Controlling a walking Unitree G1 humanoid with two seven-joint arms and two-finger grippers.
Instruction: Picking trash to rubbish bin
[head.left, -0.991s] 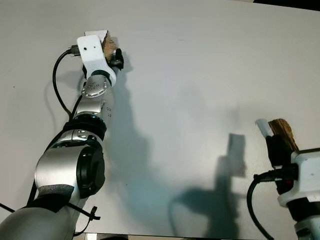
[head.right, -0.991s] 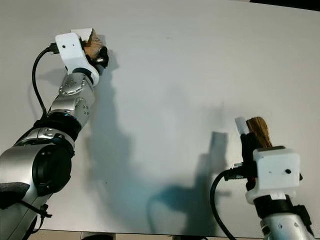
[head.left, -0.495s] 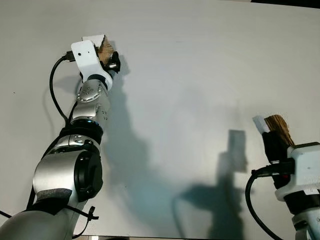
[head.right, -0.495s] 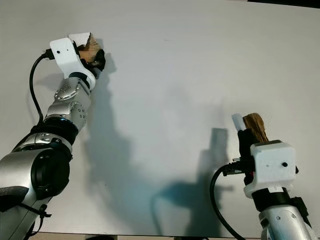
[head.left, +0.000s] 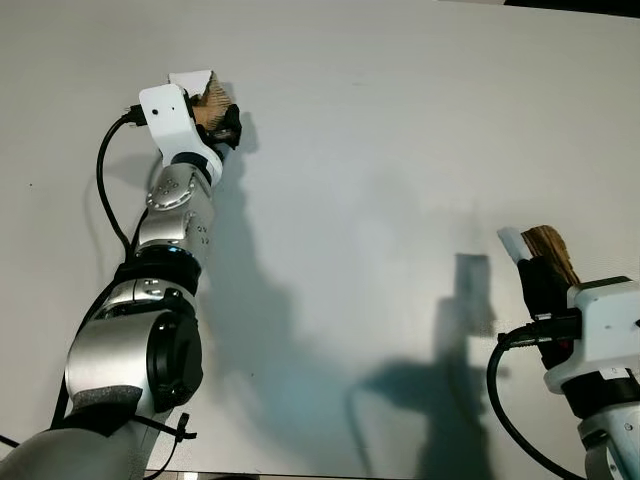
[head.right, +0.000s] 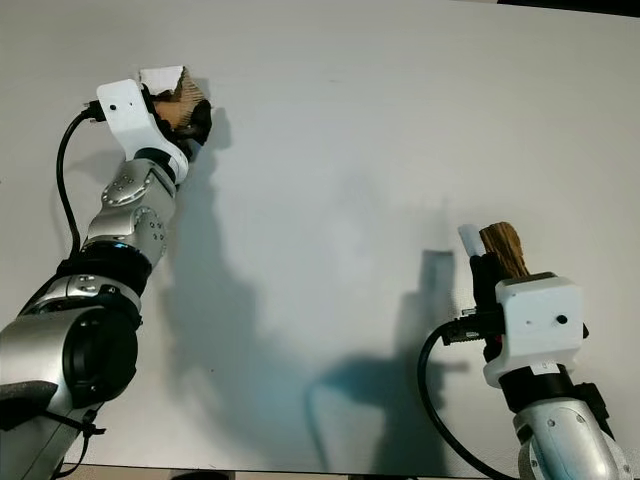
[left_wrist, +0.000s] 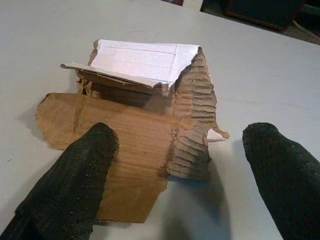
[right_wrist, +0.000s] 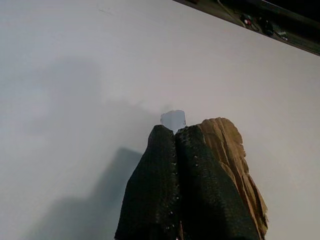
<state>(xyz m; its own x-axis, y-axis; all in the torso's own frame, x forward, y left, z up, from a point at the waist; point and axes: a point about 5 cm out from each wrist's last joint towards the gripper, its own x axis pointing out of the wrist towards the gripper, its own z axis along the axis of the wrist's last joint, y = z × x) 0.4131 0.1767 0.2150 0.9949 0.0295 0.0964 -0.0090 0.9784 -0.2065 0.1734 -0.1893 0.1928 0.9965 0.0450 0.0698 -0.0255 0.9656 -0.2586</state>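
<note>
Cardboard scrap (left_wrist: 145, 150) lies between outstretched left gripper's (left_wrist: 180, 175) spread fingers.

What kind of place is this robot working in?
Hard to tell: probably a plain white tabletop indoors. Torn cardboard lies on it before the open left claw; the right claw pinches another scrap.

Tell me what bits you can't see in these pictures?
- Right hand: its shut fingers hide most of the cardboard scrap in the right wrist view.
- Torn cardboard on the table: in the eye views the left hand's white wrist block hides most of it.
- Right arm: cut off by the bottom edge of the eye views.
</note>
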